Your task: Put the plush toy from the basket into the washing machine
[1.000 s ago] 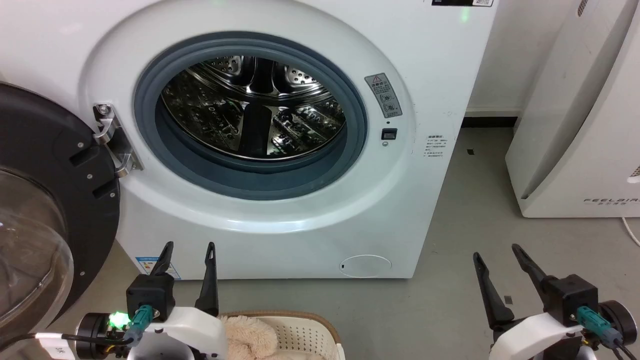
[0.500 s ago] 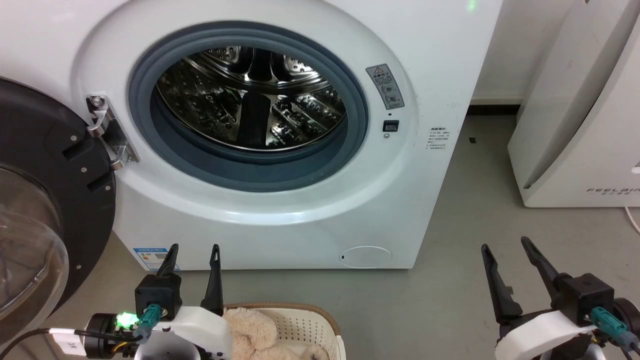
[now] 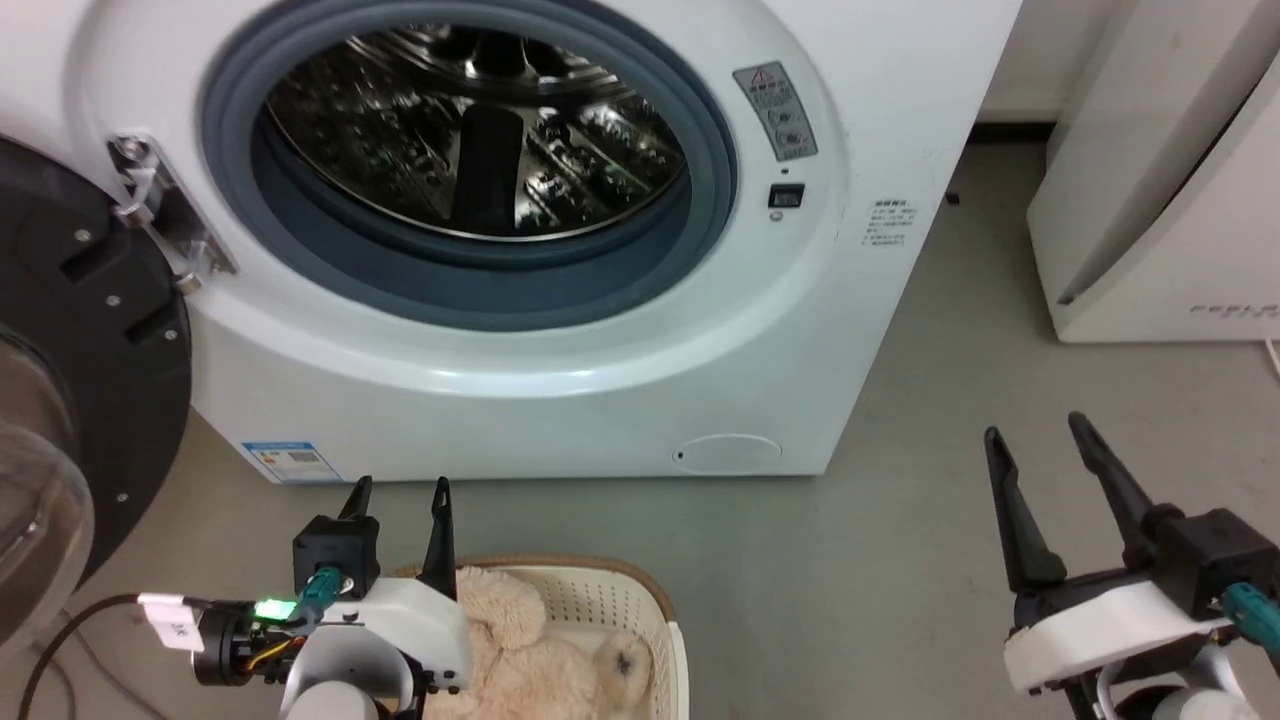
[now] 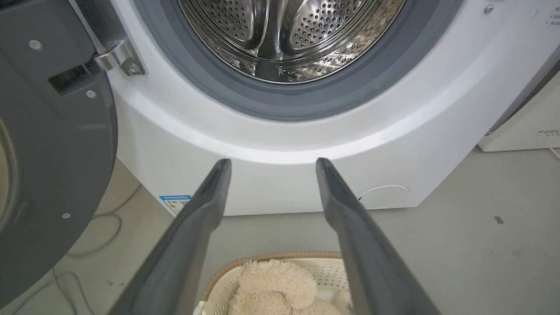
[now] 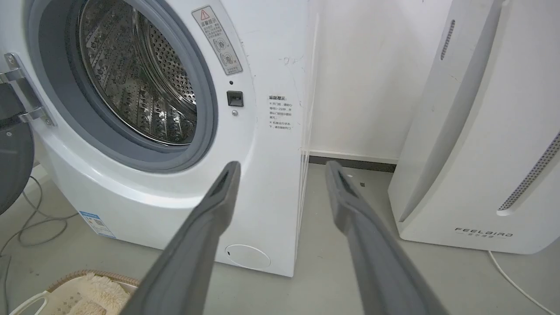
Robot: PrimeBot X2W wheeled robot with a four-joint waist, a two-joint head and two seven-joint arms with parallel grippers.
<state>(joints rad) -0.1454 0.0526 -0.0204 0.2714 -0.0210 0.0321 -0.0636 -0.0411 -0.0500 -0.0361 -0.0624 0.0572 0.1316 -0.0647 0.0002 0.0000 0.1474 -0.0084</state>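
Over the last second the whole head view was shifted: the washing machine point(image 3: 560, 400) was carried up the picture and more of the basket point(image 3: 640, 590) was brought in at the bottom. This was taken as the camera being tilted down, not as any thing being moved. It was judged that attention was being turned to the pick-up, which had not yet begun.

The plush toy point(image 3: 545, 665) was seen lying in the basket on the floor point(image 3: 850, 560), in front of the open door point(image 3: 90, 330) and bare drum point(image 3: 470, 130). Its dark nose point(image 3: 630, 662) was turned towards the robot's right, so its long axis was judged to run roughly across the basket, though part was hidden.

The left tool point(image 3: 400, 485) was held over the basket's far-left rim, fingers apart and empty. The right tool point(image 3: 1035, 425) was held well off to the right, likewise spread and empty.
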